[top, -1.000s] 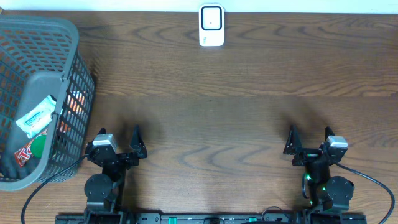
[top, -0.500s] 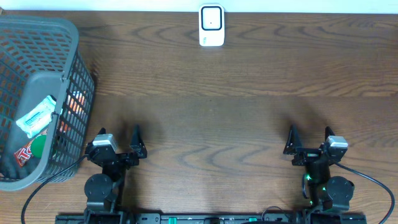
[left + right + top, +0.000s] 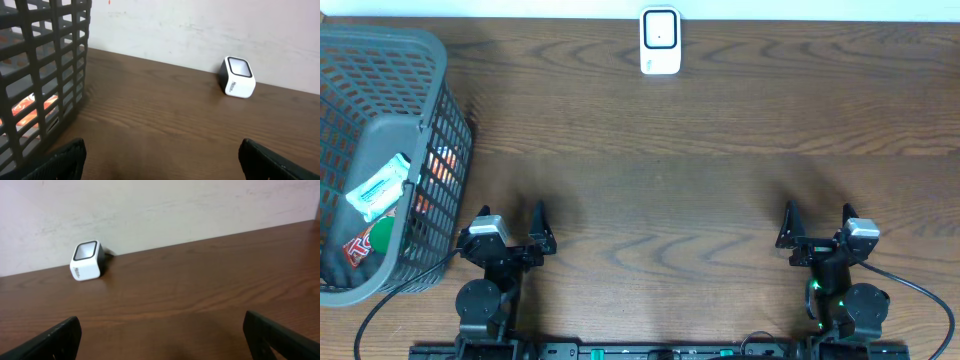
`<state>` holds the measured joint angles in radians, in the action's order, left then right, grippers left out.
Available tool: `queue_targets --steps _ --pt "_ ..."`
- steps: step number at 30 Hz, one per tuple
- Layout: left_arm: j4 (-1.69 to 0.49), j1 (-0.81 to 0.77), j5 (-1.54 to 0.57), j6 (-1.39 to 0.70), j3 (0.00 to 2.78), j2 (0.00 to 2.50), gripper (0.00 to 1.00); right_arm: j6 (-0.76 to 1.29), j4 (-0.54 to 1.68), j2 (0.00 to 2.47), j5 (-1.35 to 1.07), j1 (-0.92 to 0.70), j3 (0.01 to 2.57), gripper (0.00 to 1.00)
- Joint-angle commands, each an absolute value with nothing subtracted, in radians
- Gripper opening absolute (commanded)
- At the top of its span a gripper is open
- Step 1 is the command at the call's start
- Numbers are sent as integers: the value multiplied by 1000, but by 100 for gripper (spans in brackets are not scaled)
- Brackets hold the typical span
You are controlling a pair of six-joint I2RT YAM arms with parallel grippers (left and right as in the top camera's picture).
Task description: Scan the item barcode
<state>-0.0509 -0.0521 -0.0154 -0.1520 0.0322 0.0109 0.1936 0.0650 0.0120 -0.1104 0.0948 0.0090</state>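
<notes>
Grey basket (image 3: 395, 128) cut off, packets (image 3: 378, 185) half-hidden

A broad stretch of bare wooden table (image 3: 700, 180) lies open from the near edge to the small white scanner (image 3: 660, 42), which stands at the far edge against the wall (image 3: 150, 210). The one bulky obstacle is the grey mesh basket (image 3: 448, 160) at the left, its side rising just beside the left gripper (image 3: 510, 214). The right gripper (image 3: 817, 212) faces only bare wood.
</notes>
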Motion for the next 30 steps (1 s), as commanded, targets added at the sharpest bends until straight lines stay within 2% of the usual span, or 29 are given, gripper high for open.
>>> queue_targets --steps 1,18,30 --pt "-72 -46 12 -132 4 5 98 183 67 7 -103 88 6 99" --pt "-70 -46 10 -132 4 5 98 183 67 7 -103 88 6 99" --pt "-62 -46 -105 -131 6 5 98 182 67 7 -103 88 6 99"
